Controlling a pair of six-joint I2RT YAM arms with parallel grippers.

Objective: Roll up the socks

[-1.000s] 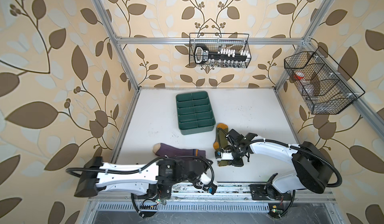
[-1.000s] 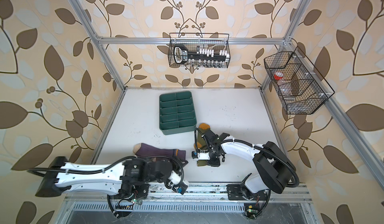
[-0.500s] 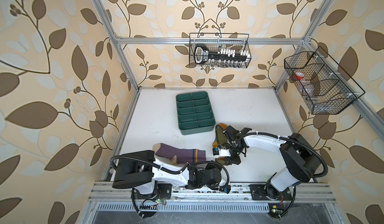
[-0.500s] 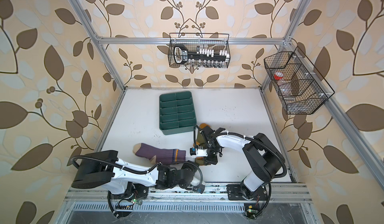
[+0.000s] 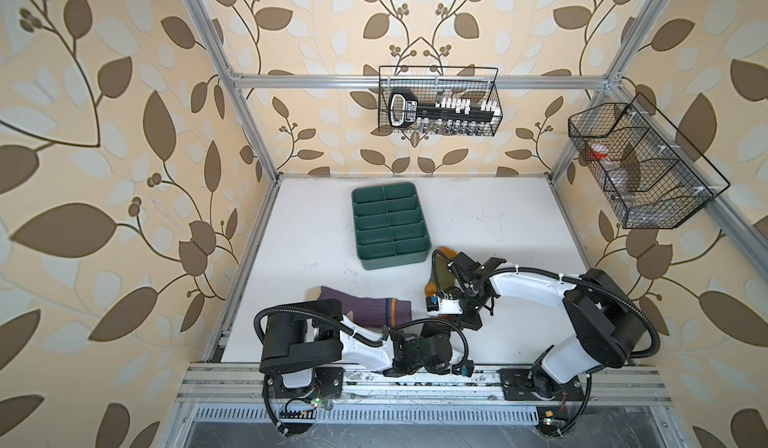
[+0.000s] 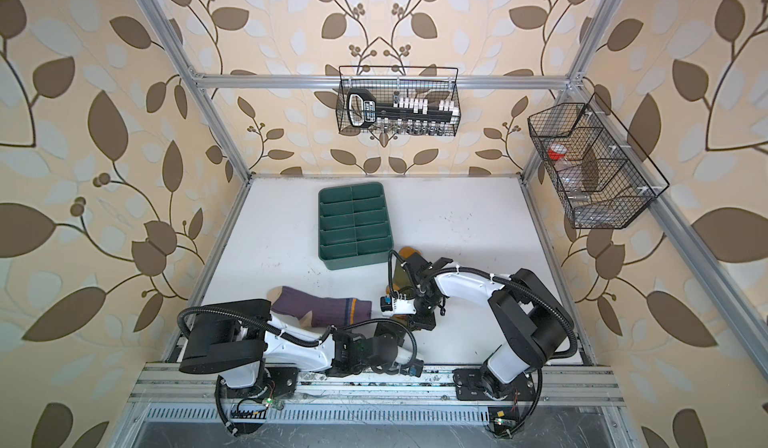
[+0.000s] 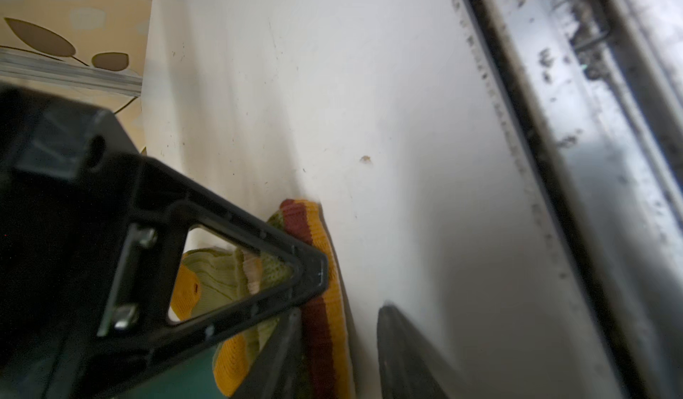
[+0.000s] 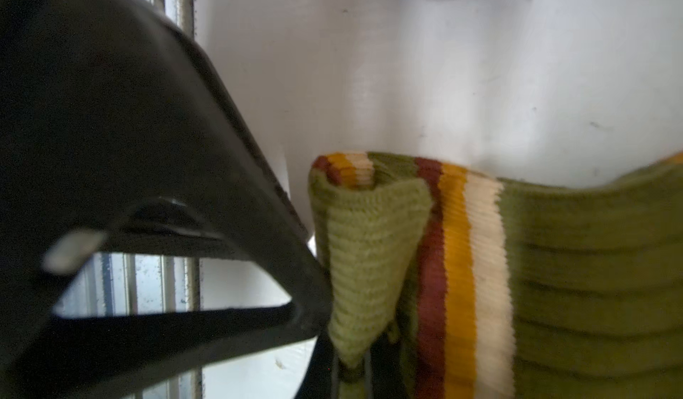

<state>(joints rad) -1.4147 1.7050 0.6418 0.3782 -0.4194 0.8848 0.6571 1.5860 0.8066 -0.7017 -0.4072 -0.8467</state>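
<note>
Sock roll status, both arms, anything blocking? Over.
Right tool shut on olive sock cuff, first fold in. Left tool jaws apart at same cuff. Purple sock flat, unrolled. Green tray near olive toe, not blocking.

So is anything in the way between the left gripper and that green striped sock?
Nothing visible. The striped cuff of the olive green sock lies between the fingers of the left gripper, with the right gripper's black finger beside it.
</note>
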